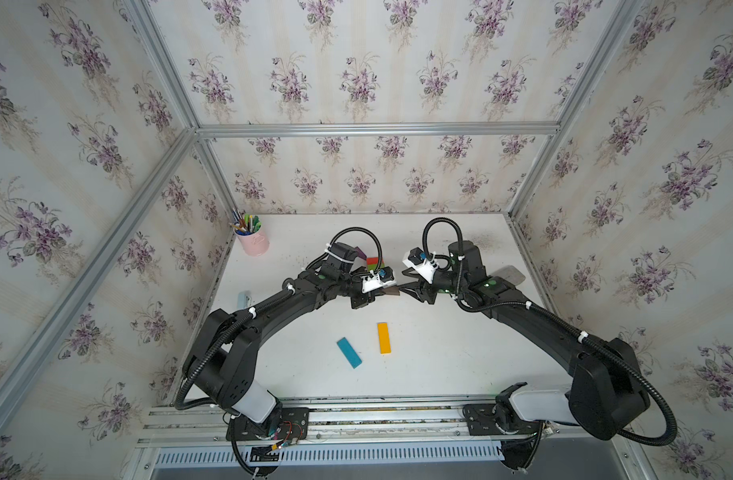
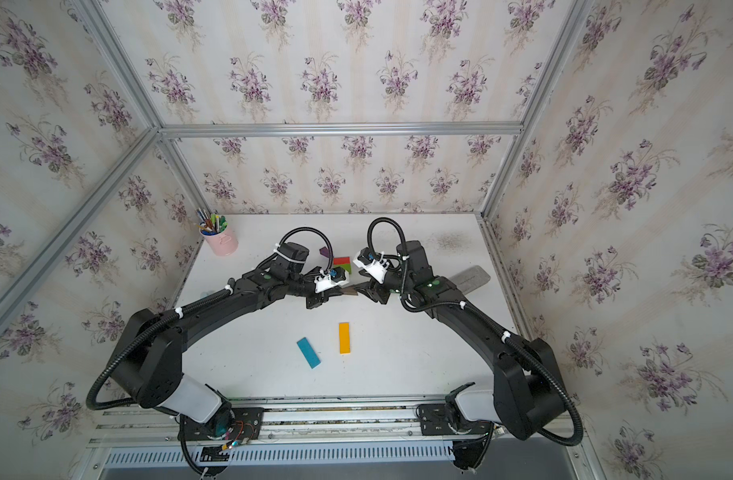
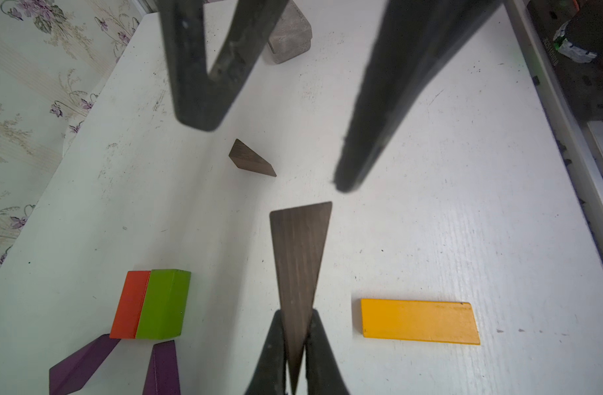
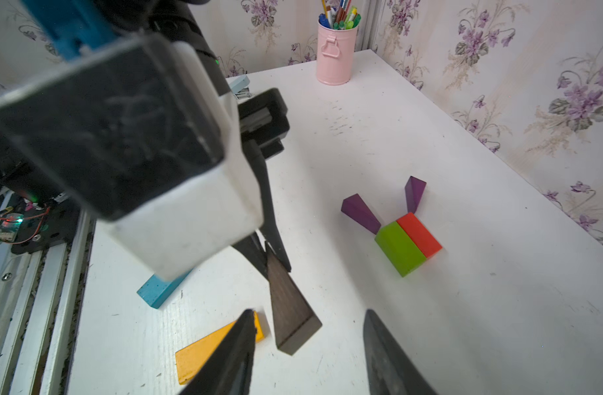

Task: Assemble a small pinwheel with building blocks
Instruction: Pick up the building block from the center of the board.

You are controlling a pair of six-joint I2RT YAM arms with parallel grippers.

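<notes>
Two end effectors meet above the middle of the bench (image 1: pixel 439 353). The left end effector (image 3: pixel 295 323) is clamped on the thin tip of a dark brown wedge (image 3: pixel 300 256), which it holds clear of the surface. The right end effector (image 4: pixel 308 314) has its jaws well apart, one on either side of that wedge's broad end, with no contact visible. A second brown wedge (image 3: pixel 250 158) lies flat nearby. The red block (image 3: pixel 131 302) and green block (image 3: pixel 165 304) touch side by side, and two purple wedges (image 4: pixel 360 212) point tip-first at them. The orange bar (image 1: pixel 383 338) and blue bar (image 1: pixel 349 352) lie apart from each other, nearer the front.
</notes>
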